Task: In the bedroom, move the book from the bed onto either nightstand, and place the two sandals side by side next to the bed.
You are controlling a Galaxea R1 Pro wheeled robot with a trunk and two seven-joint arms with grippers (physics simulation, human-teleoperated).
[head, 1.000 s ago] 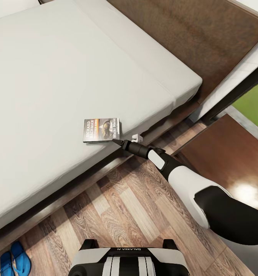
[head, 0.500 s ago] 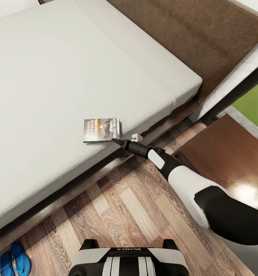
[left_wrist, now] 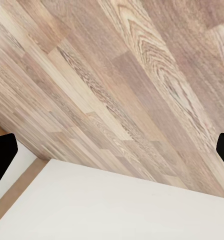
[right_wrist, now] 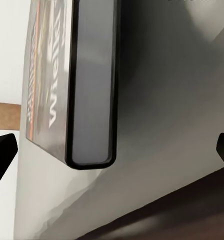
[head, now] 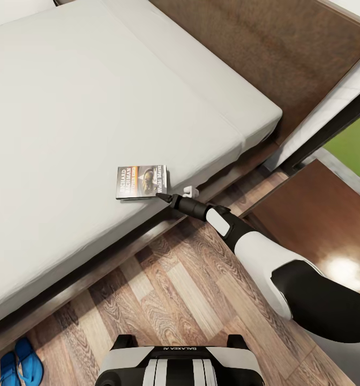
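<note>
Near the edge of the bed (head: 94, 107), the book (head: 141, 182) lies flat on the grey mattress, cover up. The right gripper (head: 165, 197) sits just beside its near corner; the right wrist view shows the fingers (right_wrist: 3, 152) spread wide, empty. The left gripper's fingers (left_wrist: 3, 155) are likewise apart. Judged thick and stiff, the book is best pinched across the near edge.

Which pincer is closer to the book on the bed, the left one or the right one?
The right. The right pincer is at the edge of the book, its fingers wide apart. The left pincer points at the wood floor, with no book near it.
</note>
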